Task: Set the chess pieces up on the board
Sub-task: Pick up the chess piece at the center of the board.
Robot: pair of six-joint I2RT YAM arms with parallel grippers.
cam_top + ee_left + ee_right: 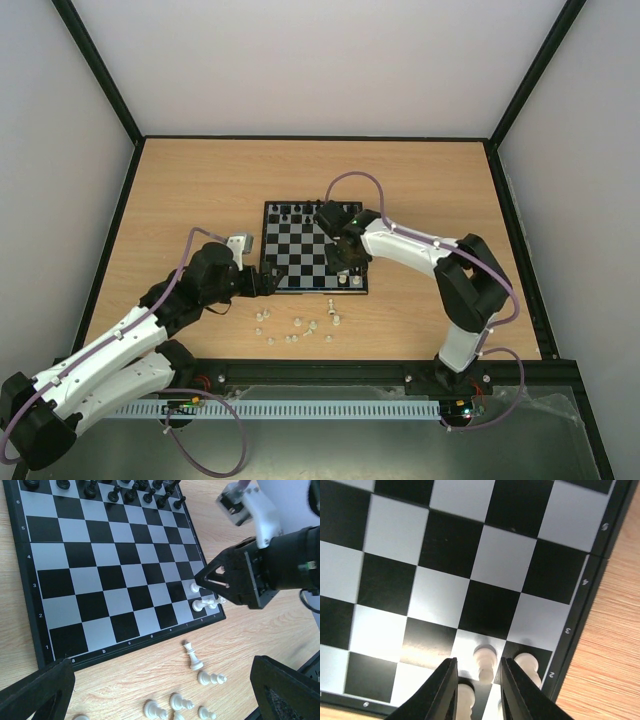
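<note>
Right claw stands slightly parted, released, straddling an upright white pawn at the near-right corner of the board. About four chess pieces stand there. Roughly ten lie loose on the surface. Left claw gapes empty. Judged well under way.

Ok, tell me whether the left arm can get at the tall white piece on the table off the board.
Probably yes. The left gripper is wide open and the tall white piece lies on bare table just ahead. The right gripper is at the board corner, near but not over it.
</note>
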